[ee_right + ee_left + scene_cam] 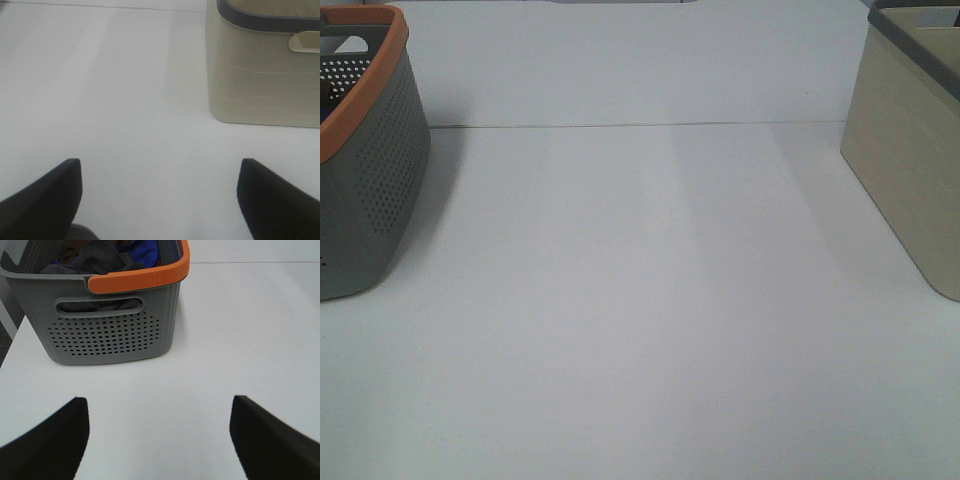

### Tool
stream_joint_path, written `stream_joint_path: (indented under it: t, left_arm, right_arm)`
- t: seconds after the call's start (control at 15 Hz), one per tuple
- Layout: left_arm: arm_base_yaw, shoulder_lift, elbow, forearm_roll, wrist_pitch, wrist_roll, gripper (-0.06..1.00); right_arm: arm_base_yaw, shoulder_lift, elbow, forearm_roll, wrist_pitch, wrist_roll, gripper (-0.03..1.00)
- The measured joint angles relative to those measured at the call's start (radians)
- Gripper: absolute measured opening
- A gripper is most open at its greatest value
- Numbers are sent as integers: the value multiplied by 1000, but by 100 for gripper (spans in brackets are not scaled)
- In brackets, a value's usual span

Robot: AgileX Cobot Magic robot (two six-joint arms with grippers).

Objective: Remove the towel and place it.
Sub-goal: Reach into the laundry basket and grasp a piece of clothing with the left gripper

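Observation:
The towel is a dark charcoal cloth bunched inside the grey basket with the orange rim, partly under other cloths. My left gripper is open above the bare table a short way in front of that basket, nothing between its fingers. My right gripper is open too, over the white table and some way from the beige basket. In the exterior high view neither gripper shows; the grey basket stands at the left edge.
A blue cloth and a brownish one lie beside the towel in the grey basket. The beige basket with a dark grey rim stands at the right edge. White table spreads between the two baskets.

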State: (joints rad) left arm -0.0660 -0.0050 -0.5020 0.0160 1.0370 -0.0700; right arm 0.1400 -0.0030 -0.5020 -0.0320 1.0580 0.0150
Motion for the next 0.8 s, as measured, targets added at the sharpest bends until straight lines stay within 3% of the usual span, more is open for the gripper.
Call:
stream_joint_path:
  t: [0.8]
  left_arm:
    - [0, 0, 0, 2, 0, 0, 73]
  right_arm:
    - [0, 0, 0, 0, 0, 0, 83]
